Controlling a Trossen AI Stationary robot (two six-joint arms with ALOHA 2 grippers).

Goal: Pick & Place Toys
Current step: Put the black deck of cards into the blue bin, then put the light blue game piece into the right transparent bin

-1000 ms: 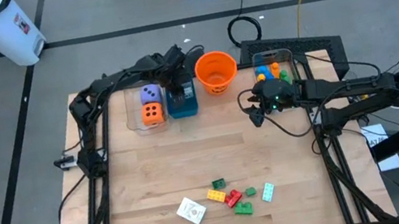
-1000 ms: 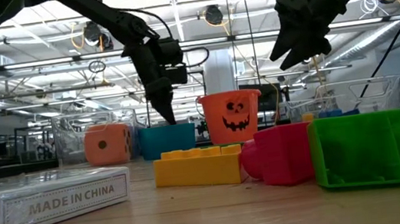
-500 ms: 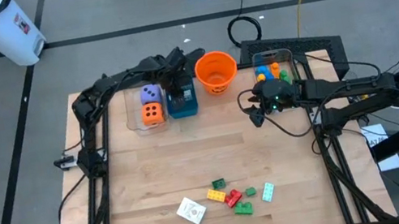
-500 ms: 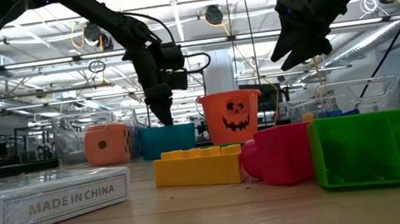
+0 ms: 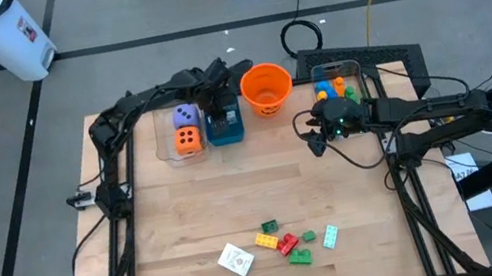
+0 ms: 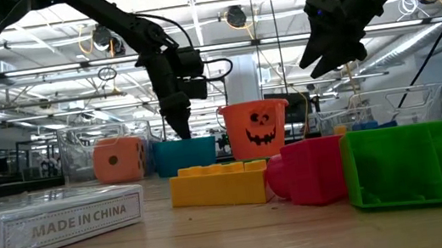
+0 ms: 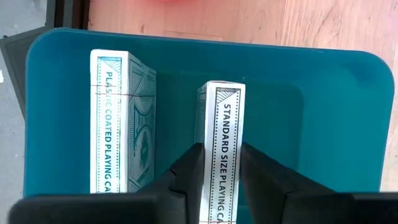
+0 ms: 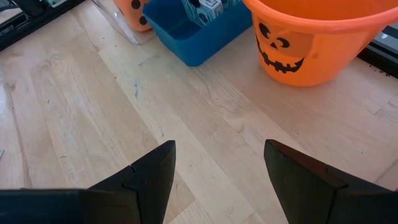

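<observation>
Left pincer (image 7: 219,171): reaching down into the teal box (image 7: 329,124) at the back of the table (image 5: 237,200), fingers pressing both sides of a card pack (image 7: 221,143) standing on edge there; clamped on it or only just letting go, hard to judge.

Right pincer (image 8: 217,168): hovering above bare table near the orange bucket (image 5: 266,89), fingers wide apart, holding nothing.

Task things: sitting in the box, the gripped pack and a second card pack (image 7: 118,118) beside the box wall, apart from the first; waiting at the front edge, a white card pack (image 5: 236,259) and a cluster of bricks (image 5: 288,242); resting in the clear bin (image 5: 174,149) next to the box, two dice.

Risk, pack: tipping flat or leaning onto its neighbour if released while tilted.

Risk, box: getting dragged or lifted if the fingers pull up while still pinching, or catch the wall.

Risk, bucket: getting knocked by the left arm swinging out, being just beside the box.

Count, card packs: three, two in the box and one at the front.

Count, dice: two, orange die (image 5: 187,140) and purple die (image 5: 184,116).

Count, loose bricks: roughly six, some overlapping, so not certain.

Count, bins: a second clear bin (image 5: 334,70) on the right with rounded toys, too small to count.
</observation>
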